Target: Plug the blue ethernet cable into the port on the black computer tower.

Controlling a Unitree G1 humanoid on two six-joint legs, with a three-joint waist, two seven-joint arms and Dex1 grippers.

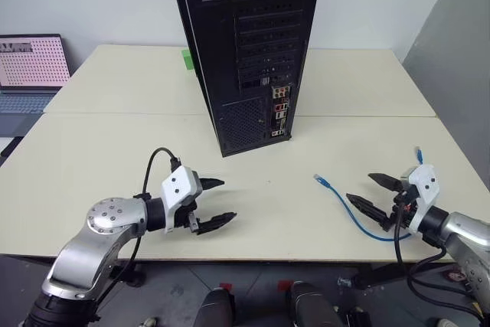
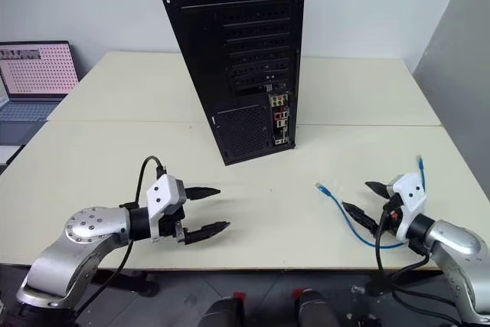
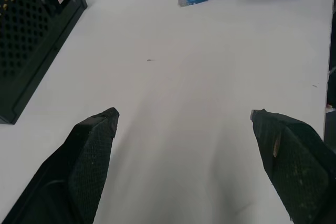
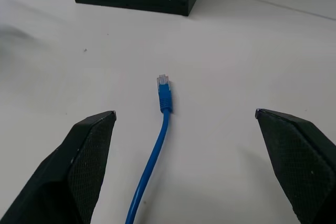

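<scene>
Cable (image 4: 164, 109): thin, bright blue, clear plug at the near end, lying loose on table (image 1: 115, 166) before right gripper (image 4: 184, 121), well apart from tower (image 1: 245, 44). Both grippers, left (image 1: 218, 203) included, spread wide and empty. Step in hand, judged: approach for pickup. Next: closing on the cord just behind the plug, then aligning with port (image 1: 280, 91).
</scene>
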